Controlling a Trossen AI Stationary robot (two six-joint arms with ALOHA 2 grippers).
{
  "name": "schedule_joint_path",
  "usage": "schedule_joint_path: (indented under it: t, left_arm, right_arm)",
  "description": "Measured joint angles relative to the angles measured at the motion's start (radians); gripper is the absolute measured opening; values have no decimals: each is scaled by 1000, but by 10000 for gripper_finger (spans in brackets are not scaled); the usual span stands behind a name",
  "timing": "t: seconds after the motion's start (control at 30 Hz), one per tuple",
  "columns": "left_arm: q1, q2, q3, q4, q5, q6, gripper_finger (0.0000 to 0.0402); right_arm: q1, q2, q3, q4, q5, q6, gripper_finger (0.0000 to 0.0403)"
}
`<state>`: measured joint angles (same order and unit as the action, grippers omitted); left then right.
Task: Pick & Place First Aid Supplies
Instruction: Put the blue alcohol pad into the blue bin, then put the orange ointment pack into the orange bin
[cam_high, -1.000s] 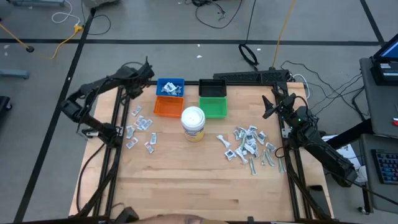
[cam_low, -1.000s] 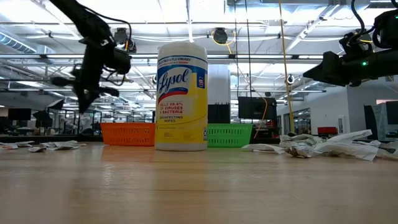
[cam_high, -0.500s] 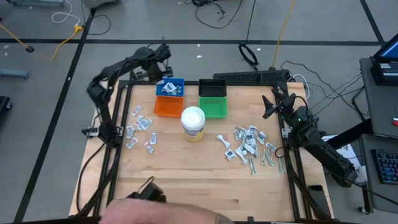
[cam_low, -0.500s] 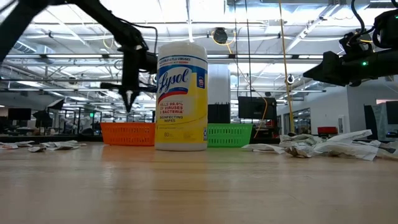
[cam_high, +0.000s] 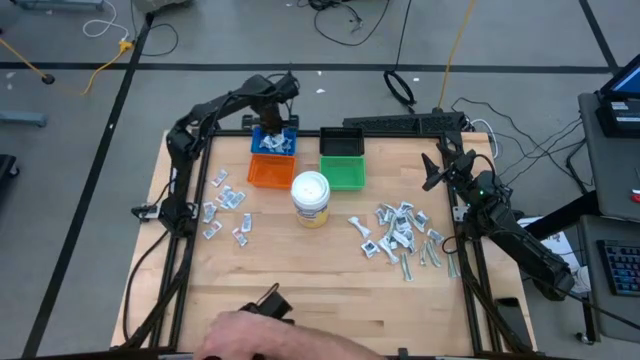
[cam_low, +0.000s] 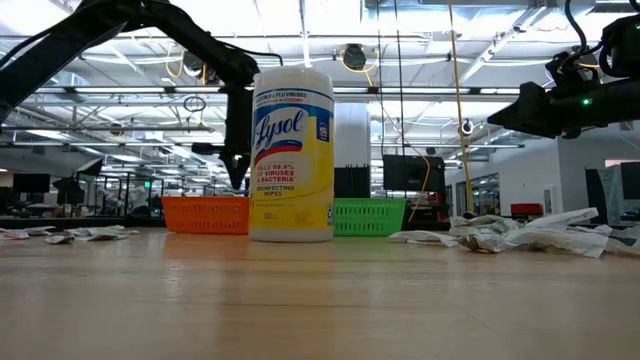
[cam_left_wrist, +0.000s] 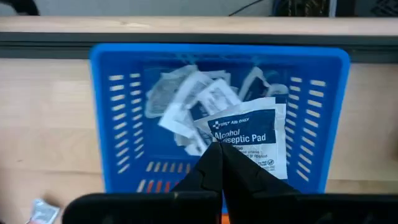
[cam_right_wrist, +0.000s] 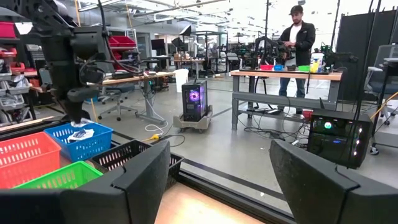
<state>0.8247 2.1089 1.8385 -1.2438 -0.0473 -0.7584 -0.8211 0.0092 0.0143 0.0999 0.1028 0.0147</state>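
Hovering over the blue bin (cam_high: 273, 141), the left gripper (cam_high: 277, 121) stayed closed on an alcohol pad (right gripper (cam_high: 432, 172) idled open, far right).

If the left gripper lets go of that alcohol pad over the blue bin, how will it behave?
The alcohol pad looks thin and flat, so probably light and likely to flutter. Held by one edge in the left gripper, it stays flat, so fairly stiff. It hangs over the blue bin, so it should land inside.

wooden table (cam_high: 330, 290), bins (cam_high: 343, 143), jar (cam_high: 310, 197), packets (cam_high: 400, 230)
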Motion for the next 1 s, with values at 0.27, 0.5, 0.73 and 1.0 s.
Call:
schedule_joint_path:
  t: [0.27,0.5,0.73,1.0]
  left_arm:
    - [-9,0,0,33,-36,-8,64]
    - [-9,0,0,30,-43,20,183]
    - [-10,-12,-3,-25,-33,52,252]
    - [-58,-127,-93,-66,32,39,262]
  right_arm:
    - [0,0,0,0,0,0,270]
    - [0,0,0,0,0,0,272]
    - [0,0,0,0,0,0,272]
    - [0,0,0,0,0,0,270]
